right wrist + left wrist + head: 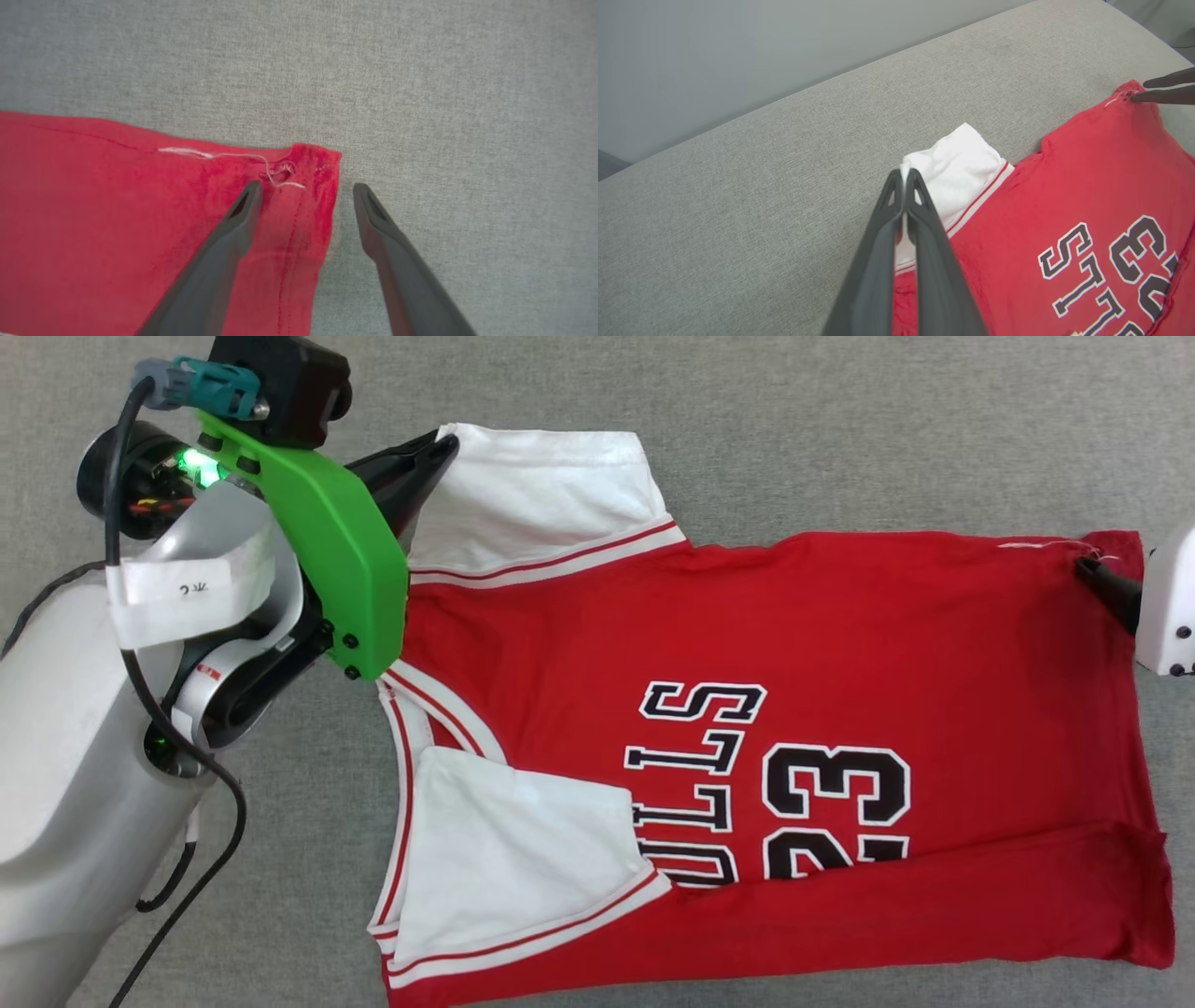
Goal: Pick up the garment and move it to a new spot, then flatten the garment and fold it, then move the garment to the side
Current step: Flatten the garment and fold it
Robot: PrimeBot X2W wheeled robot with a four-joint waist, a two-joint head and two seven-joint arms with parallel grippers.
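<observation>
While garment (pixel 840 635) lies on grey surface (pixel 840 429) | left gripper (pixel 904 173) pinches sleeve (pixel 962 163) | right gripper (pixel 307 186) spread astride hem (pixel 322 205) | green bracket (pixel 336 541) overlaps collar (pixel 439 714)

The shirt (pixel 840 644) is a red jersey with white short sleeves, red-and-white striped trim and a black, white-edged "BULLS 23" print. It lies print-up and mostly flat on the grey cloth surface (pixel 840 429), with its collar toward the surface's left and its hem toward the right. Its near long side is folded over the body, covering part of the print. The near sleeve is folded onto the front and the far sleeve is spread out. A loose white thread sits at the far hem corner.
</observation>
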